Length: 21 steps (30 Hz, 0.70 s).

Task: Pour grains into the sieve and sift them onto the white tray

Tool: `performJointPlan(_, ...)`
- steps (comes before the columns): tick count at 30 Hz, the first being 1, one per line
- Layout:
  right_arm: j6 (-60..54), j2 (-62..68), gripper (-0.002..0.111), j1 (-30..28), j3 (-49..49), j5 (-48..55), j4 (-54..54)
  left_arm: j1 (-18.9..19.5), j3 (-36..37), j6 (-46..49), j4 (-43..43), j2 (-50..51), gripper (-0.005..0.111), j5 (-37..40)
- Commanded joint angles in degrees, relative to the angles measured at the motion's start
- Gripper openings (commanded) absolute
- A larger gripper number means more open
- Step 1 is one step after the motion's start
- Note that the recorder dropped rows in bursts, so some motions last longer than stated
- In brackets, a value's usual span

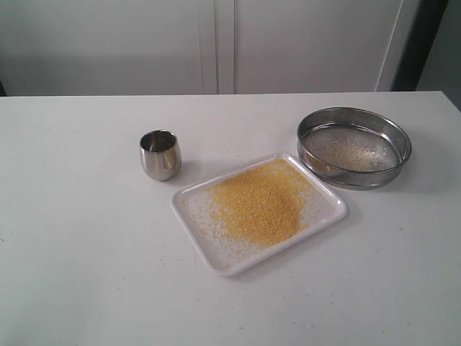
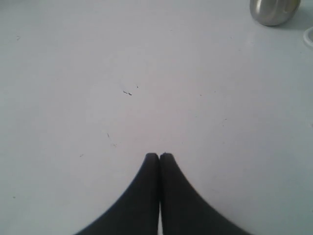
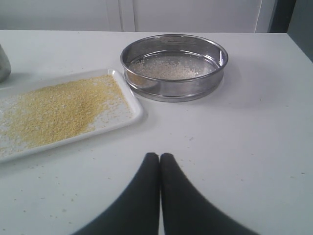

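The grains point(image 1: 259, 204) lie in a broad yellow heap on the white tray point(image 1: 209, 249), thickest across its middle and thinning to loose specks toward the rim. A few stray grains dot the counter point(image 1: 86, 252) just beside the tray's edge. The tray rests flat on the counter, turned at an angle in my exterior view.

The sieve point(image 1: 353, 179) sits upright on the counter just beside the tray's far right corner. I cannot tell whether the two touch. A thin, pale residue is spread over its mesh. The steel cup point(image 1: 160, 154) stands upright off the tray's far left corner, a little apart from it. I cannot see into it well enough to judge its contents.

On the left wrist view, the left jaws are pressed together with nothing between them, above bare counter, and the cup shows only at the edge of the picture. On the right wrist view, the right jaws are likewise together and empty, over open counter, with the tray and sieve both ahead of them and well apart from the tips.
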Motion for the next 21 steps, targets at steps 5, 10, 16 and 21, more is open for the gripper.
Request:
performJointPlan(5,-0.6,-0.3,0.000,0.0,0.4,-0.8,0.0,0.0,0.2,-0.9,-0.6,-0.3,0.000,0.3)
performJointPlan(10,-0.6,-0.3,0.000,0.0,0.4,-0.8,0.0,0.0,0.2,-0.9,-0.6,-0.3,0.000,0.3)
performJointPlan(16,-0.6,-0.3,0.000,0.0,0.4,-0.8,0.0,0.0,0.2,-0.9,-0.6,-0.3,0.000,0.3)
performJointPlan(21,0.2,-0.3,0.000,0.0,0.4,-0.8,0.0,0.0,0.2,-0.9,-0.6,-0.3,0.000,0.3)
